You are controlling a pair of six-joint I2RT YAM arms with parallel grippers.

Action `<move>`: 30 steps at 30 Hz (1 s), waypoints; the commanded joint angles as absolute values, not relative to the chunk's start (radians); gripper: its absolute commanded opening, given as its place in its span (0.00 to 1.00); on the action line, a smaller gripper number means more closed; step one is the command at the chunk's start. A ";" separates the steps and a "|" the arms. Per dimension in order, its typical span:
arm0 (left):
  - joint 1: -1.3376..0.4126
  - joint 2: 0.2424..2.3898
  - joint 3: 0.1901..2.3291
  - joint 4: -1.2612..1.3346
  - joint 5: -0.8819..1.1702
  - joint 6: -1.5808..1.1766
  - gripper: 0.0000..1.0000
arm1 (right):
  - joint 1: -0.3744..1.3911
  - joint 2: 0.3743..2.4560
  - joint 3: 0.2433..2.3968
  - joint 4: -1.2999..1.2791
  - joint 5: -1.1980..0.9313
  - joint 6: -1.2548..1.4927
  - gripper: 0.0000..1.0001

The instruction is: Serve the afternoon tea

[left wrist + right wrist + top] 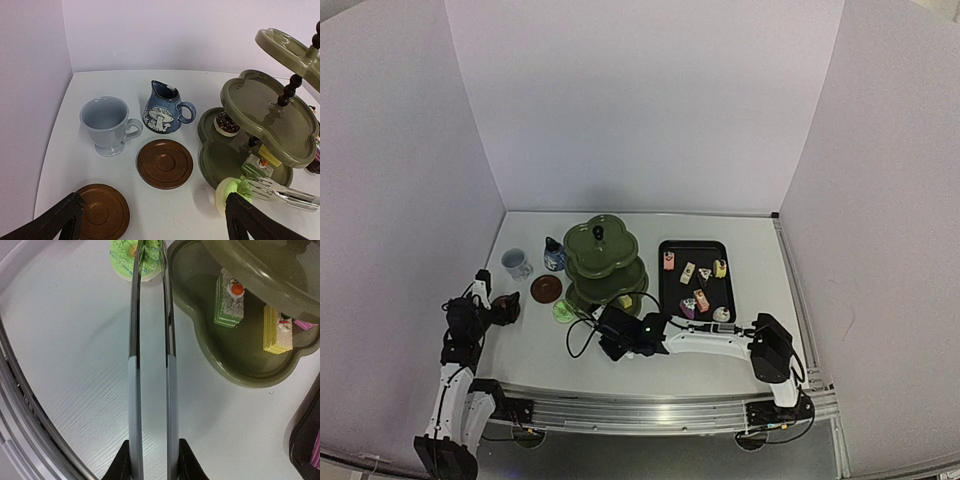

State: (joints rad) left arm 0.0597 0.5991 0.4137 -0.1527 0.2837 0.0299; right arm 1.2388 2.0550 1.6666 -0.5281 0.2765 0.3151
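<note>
Left wrist: green 3-tier scalloped stand (260, 112).

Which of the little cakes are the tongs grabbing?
The round light-green cake on the table beside the stand; the tongs pinch it. All others sit on the stand or tray.

The white table (535, 355) carries a small group at its left: a pale mug (106, 125) standing upright, a blue-and-white pot (162, 108) just beside it, and two brown coasters, one (165, 163) in front of the pot, the other (102, 212) nearer the front edge. The dark green stand (207, 165) stands mid-table, with a light green round cake (226, 192) on the tabletop touching or almost touching its lowest tier. To the right lies a black tray (692, 243).
</note>
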 commanded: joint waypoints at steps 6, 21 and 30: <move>0.058 0.609 0.439 -0.170 0.276 0.043 1.00 | 1.234 2.103 1.740 -0.489 0.492 0.362 0.00; 0.058 0.616 0.438 -0.170 0.273 0.043 1.00 | 1.232 2.165 1.775 -0.552 0.514 0.334 0.00; 0.057 0.621 0.438 -0.174 0.277 0.044 1.00 | 1.232 2.175 1.783 -0.571 0.499 0.333 0.19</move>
